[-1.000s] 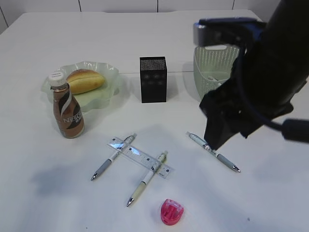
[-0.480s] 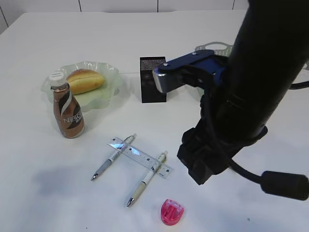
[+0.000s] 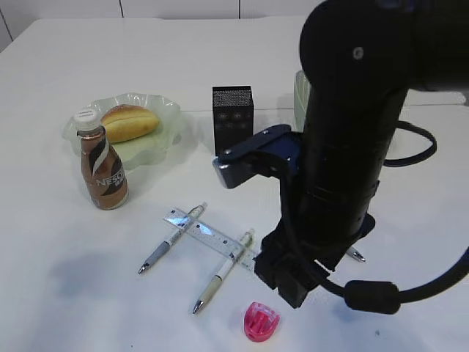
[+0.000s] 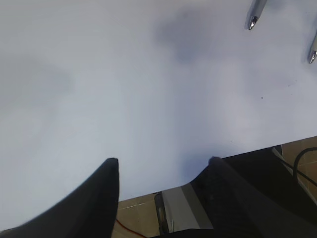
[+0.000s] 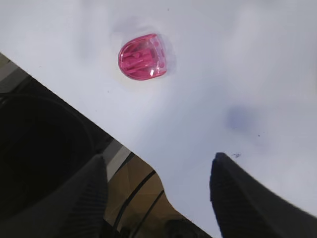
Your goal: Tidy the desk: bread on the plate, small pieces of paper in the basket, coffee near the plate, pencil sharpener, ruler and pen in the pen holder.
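- While the bread (image 3: 129, 122) is held on the green plate (image 3: 157, 143), the coffee bottle (image 3: 102, 166) is stood just beside it.
- Both grippers (image 4: 163, 168) (image 5: 158, 171) are spread, empty.
- The pencil sharpener (image 5: 142, 57), ruler (image 3: 211, 236) and pens (image 3: 170, 240) are left on the table (image 3: 58, 242), outside the black pen holder (image 3: 232, 120).

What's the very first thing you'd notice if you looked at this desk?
The huge black robot arm fills the right side of the exterior view, its open claw hanging empty over the white table. Next, the bright pink pencil sharpener pops out at the front edge, alone below the pens and ruler.
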{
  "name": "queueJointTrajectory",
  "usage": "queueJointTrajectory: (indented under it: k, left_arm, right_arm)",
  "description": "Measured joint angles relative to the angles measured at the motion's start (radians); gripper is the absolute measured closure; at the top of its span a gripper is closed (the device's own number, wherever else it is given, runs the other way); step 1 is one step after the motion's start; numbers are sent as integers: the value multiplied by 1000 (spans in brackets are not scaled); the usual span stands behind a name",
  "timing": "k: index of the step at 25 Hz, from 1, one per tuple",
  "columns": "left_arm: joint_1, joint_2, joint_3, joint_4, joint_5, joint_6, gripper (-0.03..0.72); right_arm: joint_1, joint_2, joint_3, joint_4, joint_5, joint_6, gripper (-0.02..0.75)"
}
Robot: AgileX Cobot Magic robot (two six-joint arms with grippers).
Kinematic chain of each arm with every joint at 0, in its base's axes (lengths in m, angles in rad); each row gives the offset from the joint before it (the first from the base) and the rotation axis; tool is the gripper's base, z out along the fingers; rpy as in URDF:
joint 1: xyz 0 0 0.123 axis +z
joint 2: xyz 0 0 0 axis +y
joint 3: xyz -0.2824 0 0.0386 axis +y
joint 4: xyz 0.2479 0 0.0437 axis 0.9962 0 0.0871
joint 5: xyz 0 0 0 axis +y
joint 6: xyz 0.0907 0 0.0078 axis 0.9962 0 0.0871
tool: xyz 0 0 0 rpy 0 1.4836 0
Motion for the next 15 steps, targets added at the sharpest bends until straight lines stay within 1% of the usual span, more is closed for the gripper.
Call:
queueJointTrajectory:
  k: [3,7,9,11,15]
  left_arm:
    - [0,0,0,0,0,0,294]
    - [0,0,0,0,0,0,294]
    - [0,0,0,0,0,0,294]
    - [0,0,0,0,0,-1,294]
    - [0,0,0,0,0,-1,294]
  right_arm:
    - [0,26,0,10,-5,-42,232]
    - [0,48,0,16,-53,-83,236]
    - [0,58,0,24,-79,-106,236]
    - [0,84,0,67,-150,-172,236]
    - [2,104,0,83,-188,-193,236]
